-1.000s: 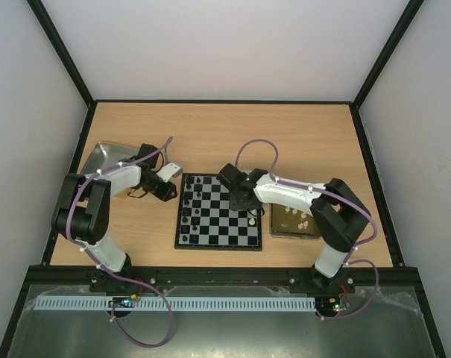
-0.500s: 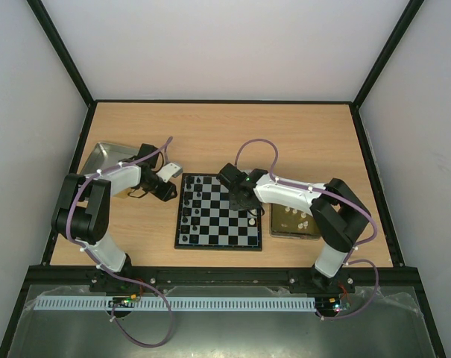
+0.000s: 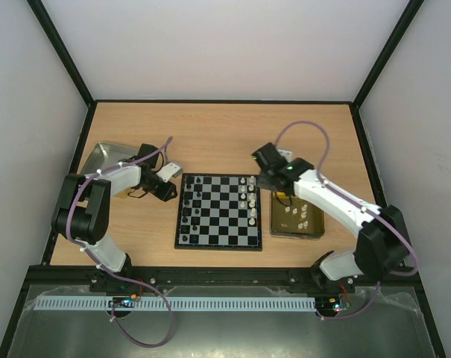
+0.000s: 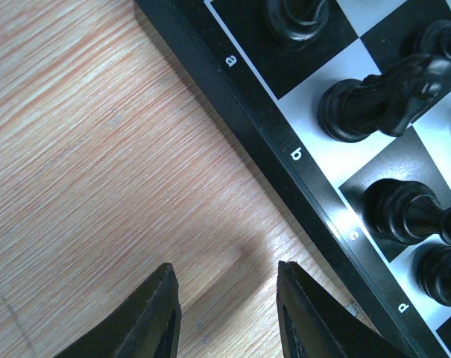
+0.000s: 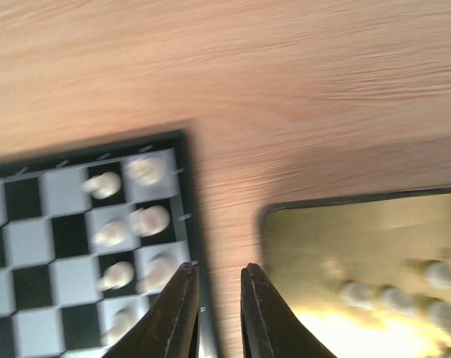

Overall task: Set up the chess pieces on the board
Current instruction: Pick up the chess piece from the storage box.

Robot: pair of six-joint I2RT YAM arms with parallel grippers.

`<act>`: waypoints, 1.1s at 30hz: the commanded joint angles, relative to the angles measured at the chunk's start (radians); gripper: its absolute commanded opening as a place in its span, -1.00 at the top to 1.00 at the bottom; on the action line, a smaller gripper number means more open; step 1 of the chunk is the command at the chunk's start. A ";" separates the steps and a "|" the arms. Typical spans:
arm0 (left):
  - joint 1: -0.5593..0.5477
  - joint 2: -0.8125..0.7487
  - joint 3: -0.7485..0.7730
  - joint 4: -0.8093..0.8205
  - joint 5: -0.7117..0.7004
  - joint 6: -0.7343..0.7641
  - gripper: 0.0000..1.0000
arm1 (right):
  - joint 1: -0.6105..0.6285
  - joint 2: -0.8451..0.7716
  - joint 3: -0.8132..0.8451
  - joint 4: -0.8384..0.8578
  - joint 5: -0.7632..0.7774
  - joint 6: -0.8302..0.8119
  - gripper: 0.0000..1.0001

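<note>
1. Cream pieces [image 3: 300, 218] lie in the gold tray [image 3: 273, 224], at 3 o'clock of the board [image 3: 219, 224]. Probably the next pick.
2. Board sits mid-table. Black pieces [image 3: 189, 201] line the 9 o'clock files; white ones [image 3: 249, 195] part-fill the 3 o'clock side.
3. Left gripper [image 4: 226, 276] at 9 o'clock, just off the rim, over bare table [image 4: 98, 149]. Fingers apart, empty.
4. Right gripper [image 5: 218, 268] at 2 o'clock, over the gap between board corner and tray. Fingers narrowly apart, holding nothing. Best to widen first, then drop straight onto an isolated piece, clear of its neighbours.
</note>
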 commanded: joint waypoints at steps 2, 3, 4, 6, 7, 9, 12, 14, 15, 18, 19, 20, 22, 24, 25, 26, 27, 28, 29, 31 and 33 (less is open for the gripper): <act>0.009 0.022 -0.024 -0.054 -0.034 -0.004 0.25 | -0.141 -0.099 -0.138 -0.074 0.016 0.007 0.68; 0.009 0.022 -0.024 -0.055 -0.034 -0.004 0.25 | -0.155 -0.106 -0.160 -0.070 0.001 0.003 0.68; 0.009 0.022 -0.024 -0.055 -0.033 -0.005 0.25 | -0.165 -0.109 -0.178 -0.066 -0.013 0.001 0.68; 0.009 0.022 -0.024 -0.055 -0.033 -0.004 0.25 | -0.176 -0.113 -0.220 -0.047 -0.025 -0.005 0.68; 0.009 0.024 -0.024 -0.055 -0.033 -0.004 0.25 | -0.184 -0.113 -0.238 -0.039 -0.031 -0.010 0.68; 0.007 0.025 -0.022 -0.056 -0.034 -0.006 0.25 | -0.192 -0.117 -0.268 -0.020 -0.044 -0.015 0.68; 0.007 0.027 -0.022 -0.058 -0.034 -0.006 0.25 | -0.196 -0.111 -0.291 -0.006 -0.052 -0.019 0.67; 0.007 0.027 -0.022 -0.058 -0.035 -0.007 0.25 | -0.197 -0.106 -0.296 0.002 -0.054 -0.018 0.67; 0.007 0.027 -0.022 -0.057 -0.034 -0.006 0.25 | -0.199 -0.102 -0.298 0.006 -0.054 -0.017 0.67; 0.007 0.027 -0.022 -0.056 -0.035 -0.005 0.25 | -0.202 -0.092 -0.308 0.020 -0.059 -0.018 0.67; 0.007 0.027 -0.022 -0.056 -0.035 -0.006 0.25 | -0.203 -0.087 -0.311 0.026 -0.061 -0.016 0.67; 0.007 0.027 -0.021 -0.056 -0.034 -0.006 0.25 | -0.205 -0.083 -0.316 0.033 -0.068 -0.016 0.67; 0.007 0.026 -0.021 -0.056 -0.035 -0.005 0.25 | -0.208 -0.072 -0.323 0.049 -0.074 -0.013 0.66; 0.007 0.025 -0.021 -0.056 -0.034 -0.006 0.25 | -0.210 -0.063 -0.331 0.061 -0.077 -0.010 0.67; 0.007 0.025 -0.022 -0.057 -0.034 -0.006 0.25 | -0.212 -0.061 -0.336 0.067 -0.076 -0.008 0.66; 0.007 0.025 -0.022 -0.057 -0.036 -0.005 0.25 | -0.216 -0.059 -0.343 0.072 -0.074 -0.005 0.67; 0.007 0.024 -0.022 -0.056 -0.036 -0.004 0.25 | -0.219 -0.059 -0.348 0.078 -0.075 -0.004 0.67; 0.007 0.025 -0.022 -0.056 -0.036 -0.005 0.25 | -0.222 -0.059 -0.354 0.084 -0.078 -0.004 0.67; 0.007 0.025 -0.022 -0.056 -0.036 -0.005 0.25 | -0.225 -0.057 -0.358 0.089 -0.077 -0.002 0.66; 0.007 0.027 -0.020 -0.056 -0.036 -0.006 0.24 | -0.231 -0.054 -0.365 0.102 -0.079 -0.003 0.67; 0.007 0.029 -0.020 -0.056 -0.036 -0.006 0.24 | -0.237 -0.046 -0.369 0.112 -0.082 -0.005 0.66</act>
